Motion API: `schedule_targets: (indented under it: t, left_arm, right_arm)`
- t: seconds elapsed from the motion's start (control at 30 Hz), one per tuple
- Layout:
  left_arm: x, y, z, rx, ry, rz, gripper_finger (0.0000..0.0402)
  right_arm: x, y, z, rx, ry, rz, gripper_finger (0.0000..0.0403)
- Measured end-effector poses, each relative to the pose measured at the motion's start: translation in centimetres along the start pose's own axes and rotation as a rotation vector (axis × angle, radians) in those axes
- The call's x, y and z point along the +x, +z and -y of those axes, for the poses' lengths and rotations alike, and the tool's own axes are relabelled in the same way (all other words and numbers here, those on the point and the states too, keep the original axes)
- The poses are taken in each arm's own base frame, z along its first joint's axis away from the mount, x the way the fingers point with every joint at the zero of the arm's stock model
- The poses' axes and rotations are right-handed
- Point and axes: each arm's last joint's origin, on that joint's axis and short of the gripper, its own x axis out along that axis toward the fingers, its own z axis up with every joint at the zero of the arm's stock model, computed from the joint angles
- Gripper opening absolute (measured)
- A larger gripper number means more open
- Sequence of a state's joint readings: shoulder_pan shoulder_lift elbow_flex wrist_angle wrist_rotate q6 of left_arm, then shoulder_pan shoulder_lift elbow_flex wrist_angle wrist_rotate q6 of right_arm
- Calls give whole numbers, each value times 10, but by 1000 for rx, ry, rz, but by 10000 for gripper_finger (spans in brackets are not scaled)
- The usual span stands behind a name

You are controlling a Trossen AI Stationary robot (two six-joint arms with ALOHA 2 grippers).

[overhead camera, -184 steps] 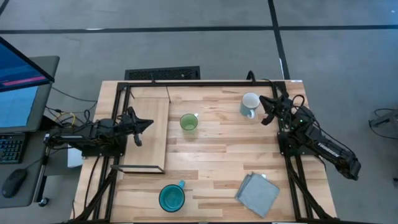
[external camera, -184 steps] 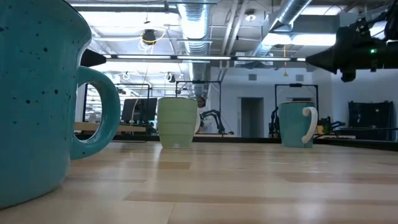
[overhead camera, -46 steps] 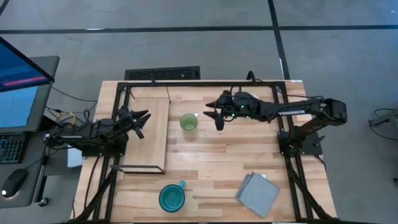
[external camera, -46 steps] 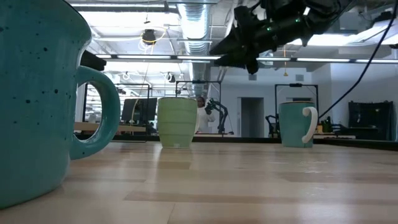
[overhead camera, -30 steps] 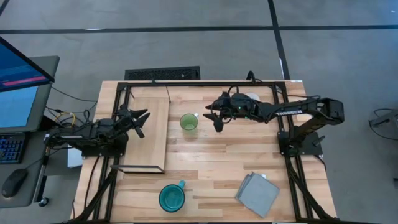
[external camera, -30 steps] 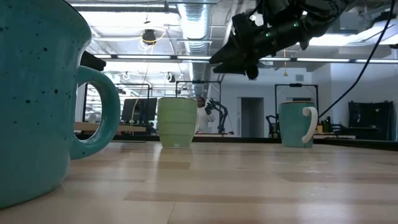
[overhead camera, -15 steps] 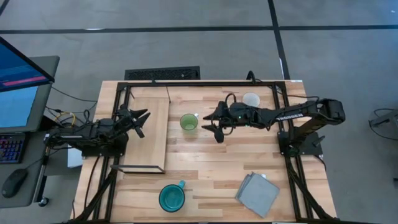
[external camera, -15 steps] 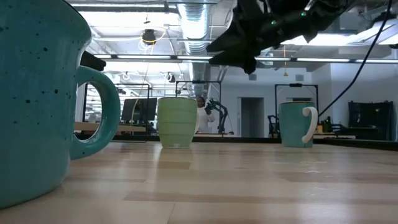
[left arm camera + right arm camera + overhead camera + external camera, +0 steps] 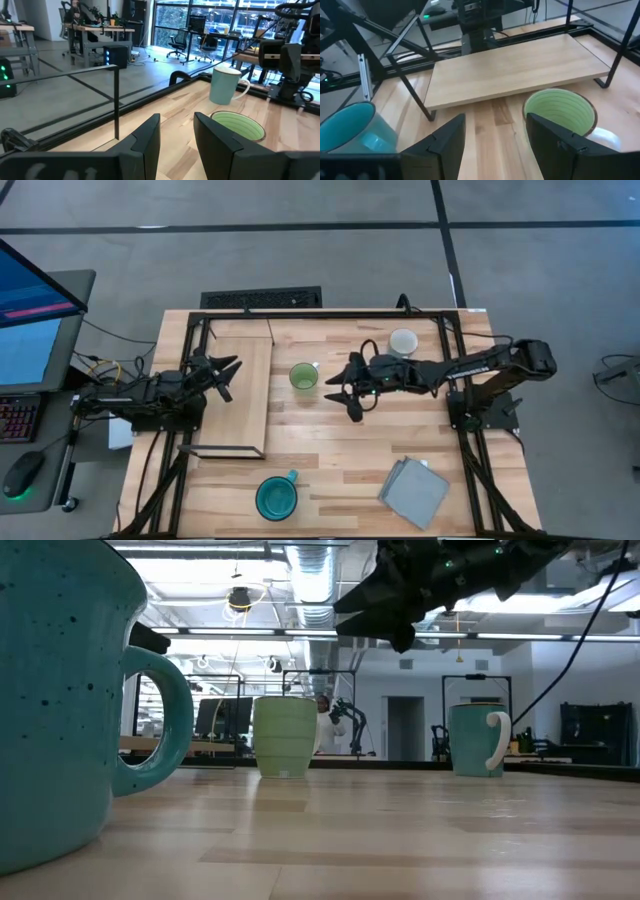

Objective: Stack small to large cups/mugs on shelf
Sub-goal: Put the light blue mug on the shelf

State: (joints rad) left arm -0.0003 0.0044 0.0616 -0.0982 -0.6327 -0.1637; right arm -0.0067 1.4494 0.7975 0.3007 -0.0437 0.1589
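Three mugs stand upright on their bases on the planked table. The small light-green mug (image 9: pixel 303 376) is mid-table, the white-handled teal mug (image 9: pixel 403 341) at the far right and the teal mug (image 9: pixel 276 498) near the front edge. The shelf (image 9: pixel 240 395), a pale board on thin black legs, stands at the left. My right gripper (image 9: pixel 344 396) hovers open above the table, just right of the green mug (image 9: pixel 560 111), fingers pointing toward the shelf (image 9: pixel 520 70). My left gripper (image 9: pixel 226 372) waits open over the shelf's left side and faces the green mug (image 9: pixel 237 125).
A folded grey cloth (image 9: pixel 414 492) lies at the near right. A black frame (image 9: pixel 330 313) runs round the table. A monitor and keyboard (image 9: pixel 20 330) sit off the left edge. Bare planks lie between the green mug and the teal mug (image 9: pixel 60 700).
My right gripper has moved in from the far right and opened, high beside the green mug. The arm no longer covers the white-handled teal mug in the high view. The mugs have not moved.
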Motion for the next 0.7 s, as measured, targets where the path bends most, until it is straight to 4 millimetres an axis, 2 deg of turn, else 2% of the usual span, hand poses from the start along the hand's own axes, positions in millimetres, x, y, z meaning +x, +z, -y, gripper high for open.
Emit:
schedule_targets:
  t: [0.17,0.37,0.57,0.7]
  left_arm:
    - [0,0,0,-25,-5,-1,109]
    - [0,0,0,-26,-7,-2,109]
    - [0,0,0,-28,-7,-2,109]
    - [0,0,0,-28,-7,-2,109]
  right_arm:
    - [-10,-10,6,20,-178,-134,230]
    - [-38,-21,13,125,-473,-292,230]
    - [-73,-26,22,398,-854,-247,230]
    - [-93,-31,29,577,-1018,-204,230]
